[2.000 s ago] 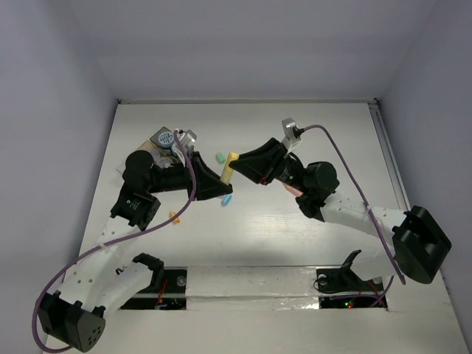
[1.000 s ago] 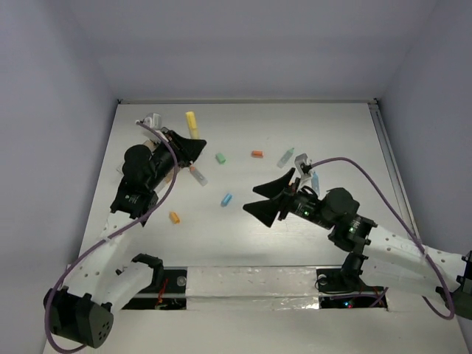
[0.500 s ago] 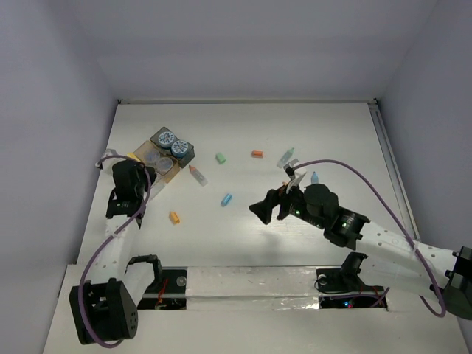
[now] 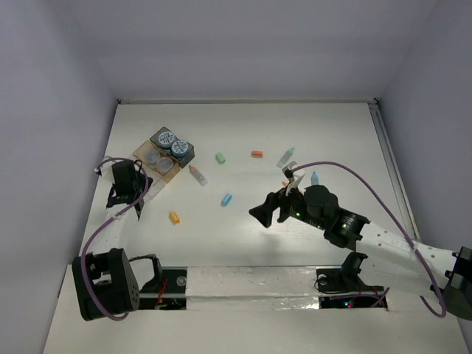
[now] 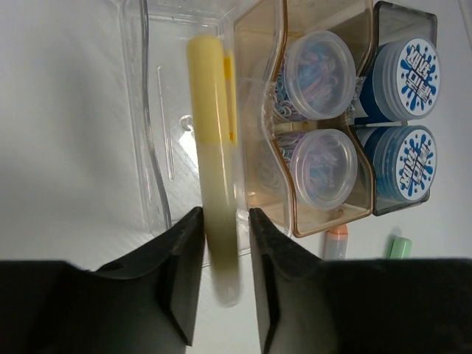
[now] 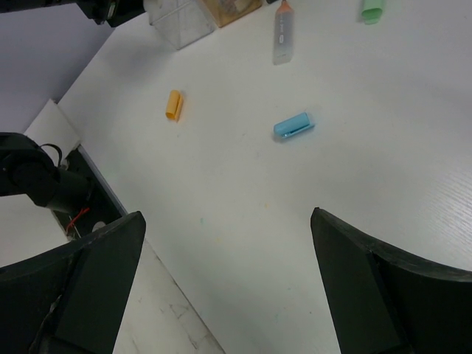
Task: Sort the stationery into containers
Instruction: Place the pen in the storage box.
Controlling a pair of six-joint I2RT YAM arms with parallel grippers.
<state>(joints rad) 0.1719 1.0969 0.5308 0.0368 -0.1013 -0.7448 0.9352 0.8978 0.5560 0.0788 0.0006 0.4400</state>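
The left gripper [image 5: 225,215] has let go of the near end of a yellow pen [image 5: 212,133], one parted finger on each side. The pen is reaching into the clear plastic tray [image 5: 151,169], running along the wall that is butting against the tan tray [image 5: 324,220]; I cannot tell whether its tip is touching the floor. On the tan tray's other side the dark grey box [image 5: 404,13] is sitting flush, so the three containers are forming one block close to the table's [image 4: 332,125] left edge, with only a narrow strip of tabletop beyond the clear plastic tray. Two translucent cups [image 5: 319,63] are standing in the tan tray and two blue-patterned tubs [image 5: 417,77] in the dark grey box. The right gripper [image 6: 227,221] is hanging with its fingers spread wide and holding nothing, well apart from the tan tray and over a broad bare stretch of table. Lying loose between it and the tan tray are one blue eraser [image 6: 293,127], one orange eraser [image 6: 173,104] and one orange-capped pen [image 6: 282,29], the pen being nearest the tan tray. Farther out are lying one green eraser [image 4: 220,158], a second orange block [image 4: 257,154], a pale pen [image 4: 285,157] and a blue pen [image 4: 315,177], all well away from the tan tray.
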